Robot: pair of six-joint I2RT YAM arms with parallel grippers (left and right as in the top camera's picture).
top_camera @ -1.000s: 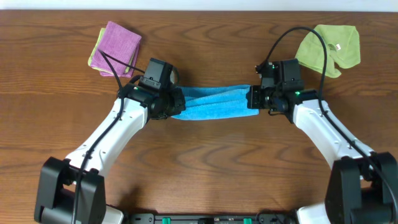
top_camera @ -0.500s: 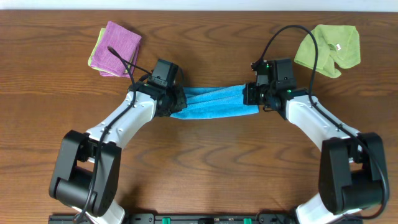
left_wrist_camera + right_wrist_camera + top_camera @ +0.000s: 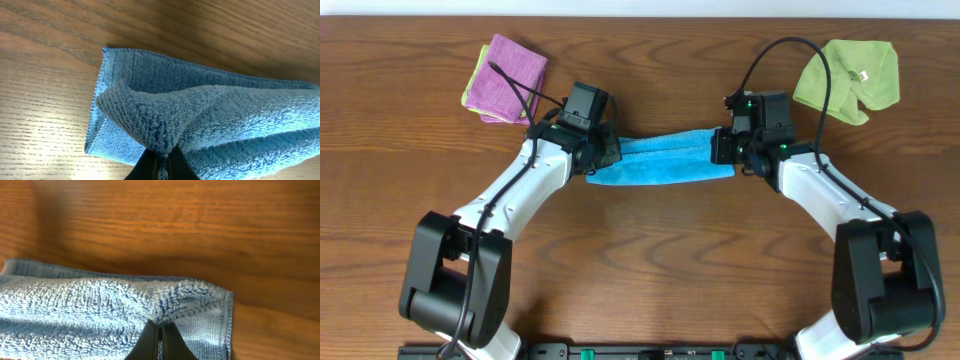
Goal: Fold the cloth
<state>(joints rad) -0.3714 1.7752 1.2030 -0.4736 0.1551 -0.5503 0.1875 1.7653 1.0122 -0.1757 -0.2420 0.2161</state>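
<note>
Now the cloth (image 3: 665,162) lies stretched as a narrow band on the tabletop (image 3: 650,260), its left end pinched by the left hand (image 3: 602,160), its right by the right hand (image 3: 725,155). Mid-fold, probably; next, both should let go of their ends briefly, then close again.

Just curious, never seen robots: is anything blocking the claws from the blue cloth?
Nothing visible: the left claw and right claw each pinch an end of the cloth; the purple cloth and green cloth lie well apart.

Nubby matt microfibre cloth (image 3: 210,120) – smooth, faintly glossy wood-grain table (image 3: 200,225)
</note>
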